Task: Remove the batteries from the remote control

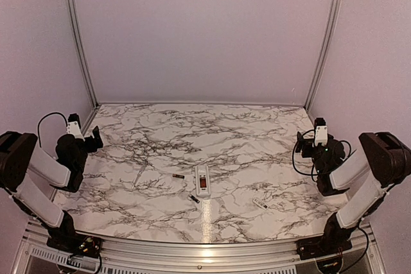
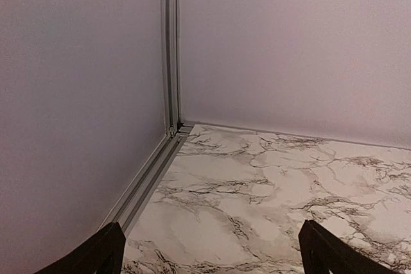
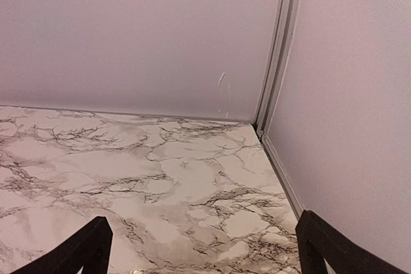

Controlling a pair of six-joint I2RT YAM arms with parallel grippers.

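The white remote control (image 1: pixel 202 180) lies near the table's front middle, its dark red recess facing up. One small dark battery (image 1: pixel 178 176) lies just left of it. A second battery (image 1: pixel 194 198) lies just below its near end. My left gripper (image 1: pixel 96 138) is raised at the far left, open and empty. My right gripper (image 1: pixel 300 140) is raised at the far right, open and empty. Both wrist views show only bare marble and the back wall between spread dark fingertips (image 2: pixel 103 251) (image 3: pixel 324 245); the remote and batteries are out of those views.
A small white flat chip (image 1: pixel 259 203) lies right of the remote. A thin grey rod (image 1: pixel 139 174) lies left of the batteries. Pale walls with metal corner rails (image 1: pixel 77 36) enclose the marble table (image 1: pixel 212 133) on three sides.
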